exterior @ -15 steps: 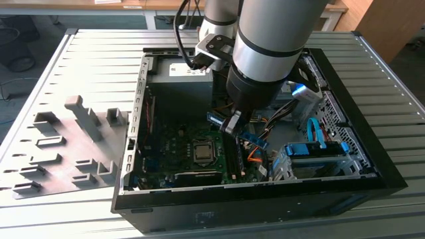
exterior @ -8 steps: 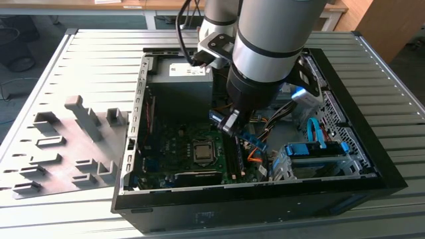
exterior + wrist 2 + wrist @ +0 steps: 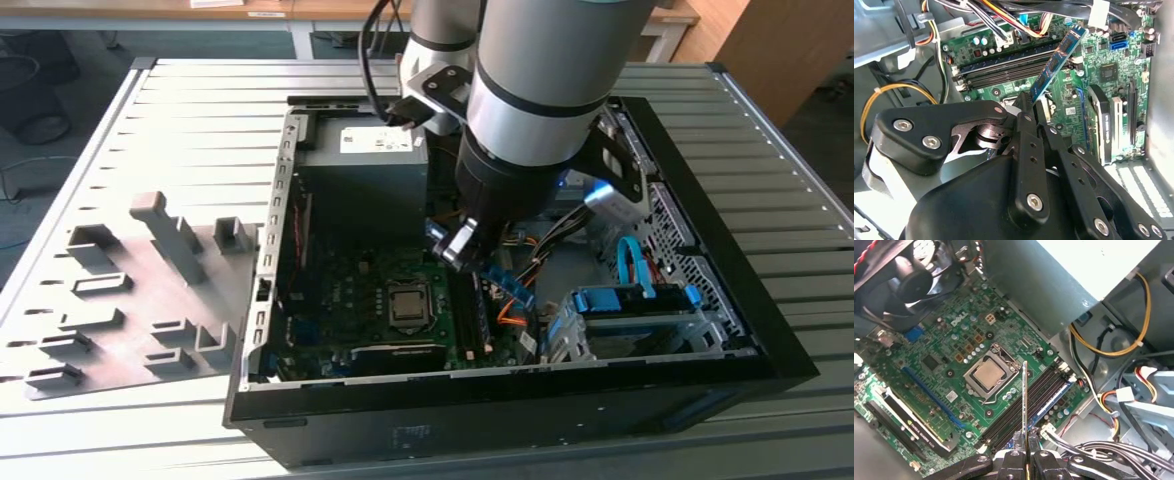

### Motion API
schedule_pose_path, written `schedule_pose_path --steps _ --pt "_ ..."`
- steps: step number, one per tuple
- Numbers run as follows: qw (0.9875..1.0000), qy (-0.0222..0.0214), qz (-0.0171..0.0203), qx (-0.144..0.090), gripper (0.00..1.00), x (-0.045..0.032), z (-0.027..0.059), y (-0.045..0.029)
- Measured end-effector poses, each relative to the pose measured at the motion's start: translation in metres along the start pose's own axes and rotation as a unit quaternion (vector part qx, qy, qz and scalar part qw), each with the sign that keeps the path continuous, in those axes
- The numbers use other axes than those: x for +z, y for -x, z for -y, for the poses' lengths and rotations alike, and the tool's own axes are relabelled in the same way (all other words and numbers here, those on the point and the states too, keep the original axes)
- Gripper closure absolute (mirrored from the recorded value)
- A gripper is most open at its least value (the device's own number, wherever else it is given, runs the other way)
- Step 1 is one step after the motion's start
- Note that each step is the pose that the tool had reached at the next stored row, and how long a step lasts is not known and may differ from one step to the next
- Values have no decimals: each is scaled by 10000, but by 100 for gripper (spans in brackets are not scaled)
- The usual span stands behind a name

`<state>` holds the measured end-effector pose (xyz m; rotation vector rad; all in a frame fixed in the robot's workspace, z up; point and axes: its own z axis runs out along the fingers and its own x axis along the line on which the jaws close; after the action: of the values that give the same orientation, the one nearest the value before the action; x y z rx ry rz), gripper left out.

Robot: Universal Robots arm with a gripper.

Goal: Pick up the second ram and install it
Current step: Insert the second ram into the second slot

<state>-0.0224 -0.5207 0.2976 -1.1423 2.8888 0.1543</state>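
The second ram, a thin blue-green stick, hangs tilted above the motherboard inside the open computer case. My gripper is shut on it near its middle. In the second wrist view the ram juts out from between the black fingers toward the long black memory slots. In the first wrist view the ram shows edge-on, rising from my gripper and crossing over the slots beside the CPU. The stick is above the slots, not in one.
A grey tray of upright holder blocks lies on the table at the exterior view's left. Inside the case are a power supply, a fan, loose cable bundles and a drive cage close to the slots.
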Motion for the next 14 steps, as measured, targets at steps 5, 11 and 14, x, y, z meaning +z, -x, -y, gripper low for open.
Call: schedule_pose_path --steps 5,11,14 --pt "9997 -15 19 231 86 3 0 0" --pt "9988 -32 40 490 86 6 1 0" --pt "9976 -45 56 690 86 8 1 -1"
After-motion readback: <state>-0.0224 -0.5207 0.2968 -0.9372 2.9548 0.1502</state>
